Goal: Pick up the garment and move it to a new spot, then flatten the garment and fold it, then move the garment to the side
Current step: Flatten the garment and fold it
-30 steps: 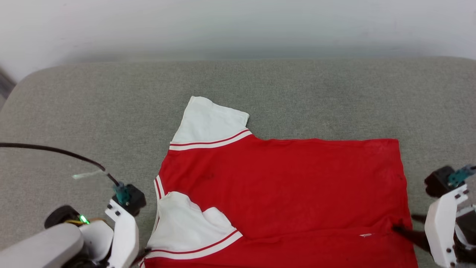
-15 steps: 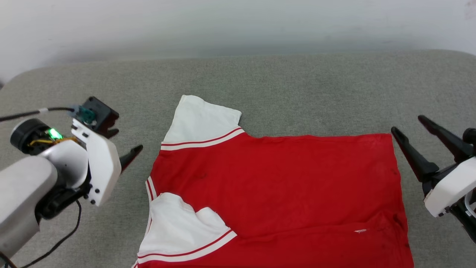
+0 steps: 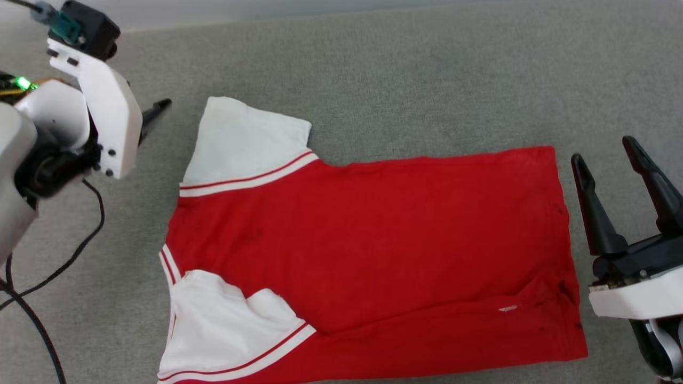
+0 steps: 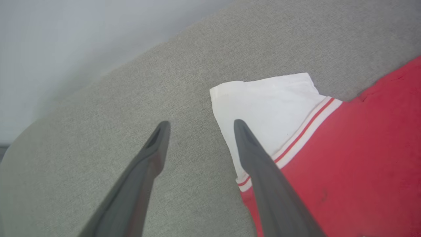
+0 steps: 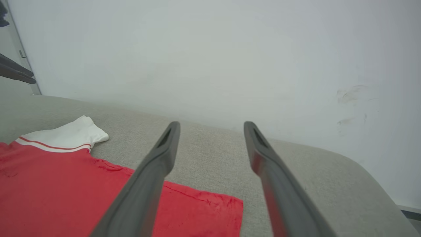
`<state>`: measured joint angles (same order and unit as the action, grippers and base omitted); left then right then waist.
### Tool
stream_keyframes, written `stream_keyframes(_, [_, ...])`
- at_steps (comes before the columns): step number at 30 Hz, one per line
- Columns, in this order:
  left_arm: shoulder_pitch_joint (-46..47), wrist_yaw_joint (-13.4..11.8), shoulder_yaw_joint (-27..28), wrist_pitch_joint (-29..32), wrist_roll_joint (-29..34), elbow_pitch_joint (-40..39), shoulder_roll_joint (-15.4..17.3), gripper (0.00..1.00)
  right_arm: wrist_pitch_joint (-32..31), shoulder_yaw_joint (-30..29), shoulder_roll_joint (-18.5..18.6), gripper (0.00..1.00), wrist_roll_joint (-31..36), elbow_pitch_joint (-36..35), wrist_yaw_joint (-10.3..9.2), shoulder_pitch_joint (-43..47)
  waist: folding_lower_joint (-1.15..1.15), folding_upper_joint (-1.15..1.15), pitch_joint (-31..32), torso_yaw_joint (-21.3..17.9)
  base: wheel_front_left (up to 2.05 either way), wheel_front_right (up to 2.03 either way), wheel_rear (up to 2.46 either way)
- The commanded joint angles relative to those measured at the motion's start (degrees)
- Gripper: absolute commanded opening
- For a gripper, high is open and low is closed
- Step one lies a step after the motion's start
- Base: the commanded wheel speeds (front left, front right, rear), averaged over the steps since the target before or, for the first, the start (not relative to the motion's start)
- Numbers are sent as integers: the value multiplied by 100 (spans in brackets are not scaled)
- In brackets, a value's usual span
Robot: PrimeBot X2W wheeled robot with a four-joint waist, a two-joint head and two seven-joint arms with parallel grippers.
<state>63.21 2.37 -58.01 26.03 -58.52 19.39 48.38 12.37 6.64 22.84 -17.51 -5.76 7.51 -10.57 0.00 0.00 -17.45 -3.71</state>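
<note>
From the head view, the garment [image 3: 373,250] lies spread across the middle of the grey cushion [image 3: 405,69], collar end to the left and hem [image 3: 560,240] to the right. That suggests it has been laid out for flattening and not yet folded. Its far sleeve [image 3: 243,141] sticks out flat toward the far side. The near sleeve [image 3: 224,320] is tucked in over the red body, and a low ridge runs along the near edge, so some smoothing looks to be left. The left claw [image 3: 152,114] hovers off the far-left corner beside that far sleeve, with one dark fingertip in sight and a black cable [image 3: 80,250] trailing below it. The right claw [image 3: 604,152] stands just beyond the hem, fingers spread wide and empty. With one claw at each end, the arms seem placed to take opposite edges. In the left wrist view, the left claw [image 4: 201,124] is wide and holds nothing. One finger is over bare cushion and the other crosses the edge of the white sleeve [image 4: 263,98], probably lining up on that corner. In the right wrist view, the right claw [image 5: 212,125] is equally wide and empty. It points past the garment's far-right corner [image 5: 210,204] toward the pale wall [image 5: 210,49], raised clear of the cloth.
</note>
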Motion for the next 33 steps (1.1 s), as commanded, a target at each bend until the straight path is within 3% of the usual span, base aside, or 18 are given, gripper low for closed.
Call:
stream_keyframes(1, [241, 52, 49, 248, -118, 156, -95, 100, 50, -35, -96, 100, 126, -88, -4, 61, 0, 0, -385, -176, 0, 0, 0])
stream_keyframes(12, [1478, 231, -2, 2103, -574, 993, -502, 100, 192, 74, -369, 100, 426, -221, -4, -294, 0, 0, -1329, -550, 0, 0, 0])
stream_keyframes(18, [1698, 116, -62, 2641, -667, 1350, -635, 100, 251, 224, -455, 100, 524, -119, -4, -493, 0, 0, -1613, -714, 0, 0, 0])
stream_keyframes(22, [1581, 216, -280, 2876, -615, 1462, -661, 100, 273, 272, -430, 100, 522, 11, -4, -586, 0, 0, -1619, -759, 0, 0, 0])
stream_keyframes(23, [1567, 257, -318, 2886, -586, 1461, -655, 42, 274, 251, -412, 100, 522, 37, -4, -610, 0, 0, -1599, -758, 0, 0, 0])
stream_keyframes(24, [1560, 286, -357, 2881, -545, 1464, -641, 0, 278, 213, -404, 100, 538, 57, -4, -624, 0, 0, -1572, -754, 0, 0, 0])
stream_keyframes(28, [1550, 370, -391, 2743, -506, 1482, -630, 0, 284, -37, -326, 100, 592, 128, -4, -775, 0, 0, -1405, -688, 0, 0, 0])
stream_keyframes(33, [1575, 459, -333, 2426, -574, 1435, -697, 0, 38, -182, 41, 100, 726, 176, -4, -1199, 0, 0, -1135, -561, 0, 0, 0])
